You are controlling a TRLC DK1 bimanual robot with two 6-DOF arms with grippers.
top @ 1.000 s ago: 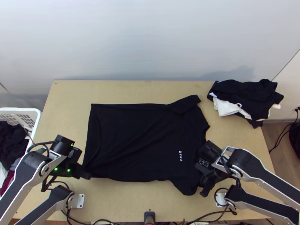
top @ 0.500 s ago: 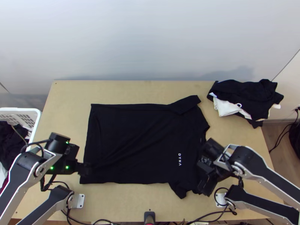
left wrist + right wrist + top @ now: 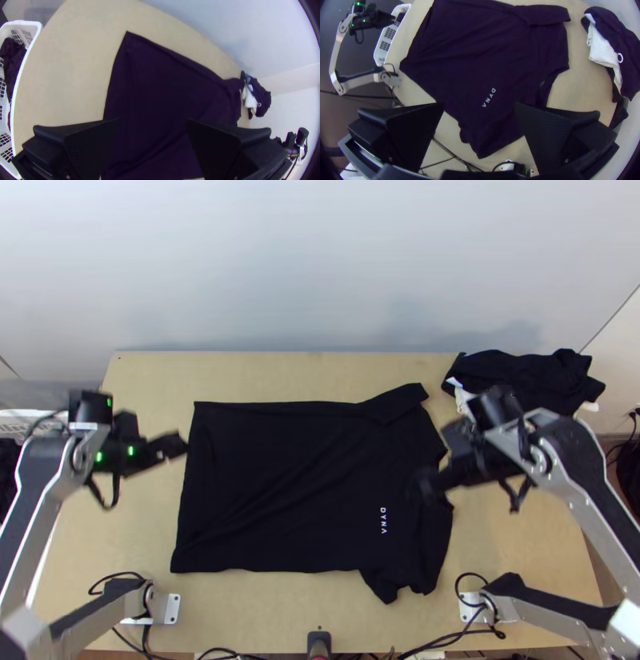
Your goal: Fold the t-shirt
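Left gripper by the hem, fingers spread wide. Black t-shirt laid out nearly flat on worktop, lightly creased, neck end rightward. Right gripper over neck end, fingers likewise apart.

It is bright, and soft grey shadows sit on the wall. Green lights glow on the left arm. The right arm looks smeary from above. The wrist views bend at the sides, with dark corners.
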